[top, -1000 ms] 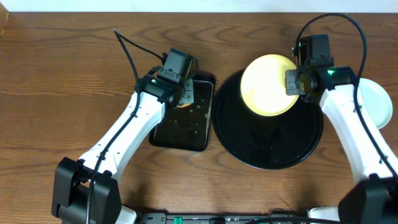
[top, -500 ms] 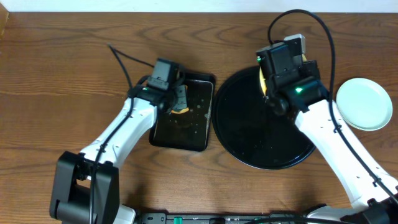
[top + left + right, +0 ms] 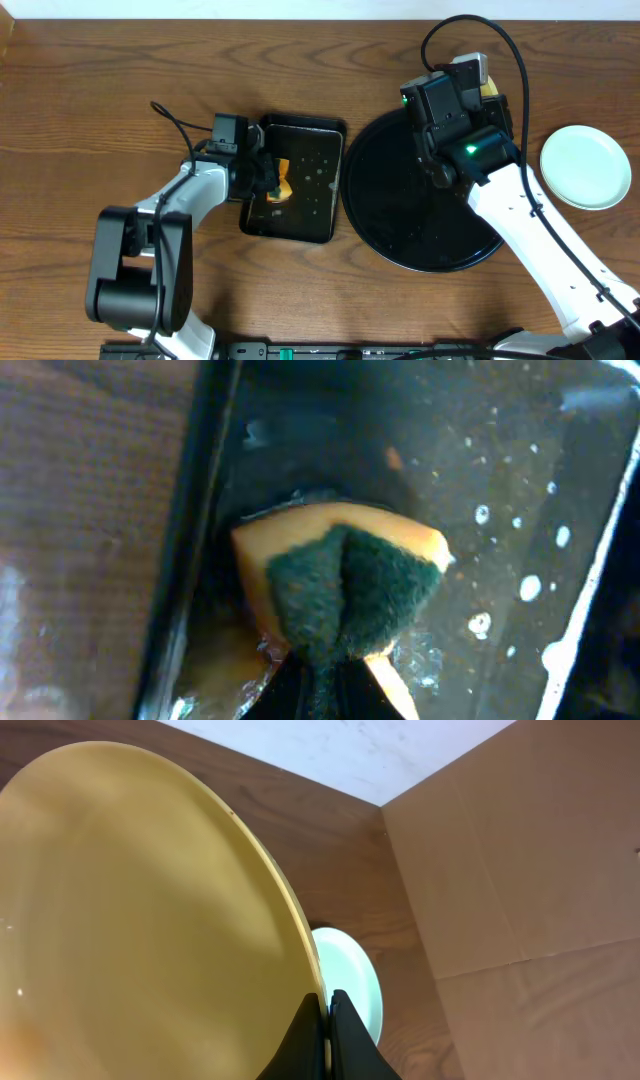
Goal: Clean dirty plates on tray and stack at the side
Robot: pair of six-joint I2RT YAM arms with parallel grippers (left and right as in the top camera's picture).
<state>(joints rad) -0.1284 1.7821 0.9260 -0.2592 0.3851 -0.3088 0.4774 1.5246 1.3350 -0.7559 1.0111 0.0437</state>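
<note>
Yellow plate [image 3: 140, 920] in right pincer [image 3: 327, 1010]

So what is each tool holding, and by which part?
Left tool pinches the sponge at its folded middle; right tool clamps the yellow plate by its rim.

Overhead light is bright and even; the large round glossy black tray [image 3: 390, 220] gives dull reflections. Left of it, my wrist view is soft, glare-speckled.

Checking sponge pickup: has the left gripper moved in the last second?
Yes. The left gripper, shut on the sponge, moved from the rectangular tray's far-left corner toward its left-side middle.
</note>
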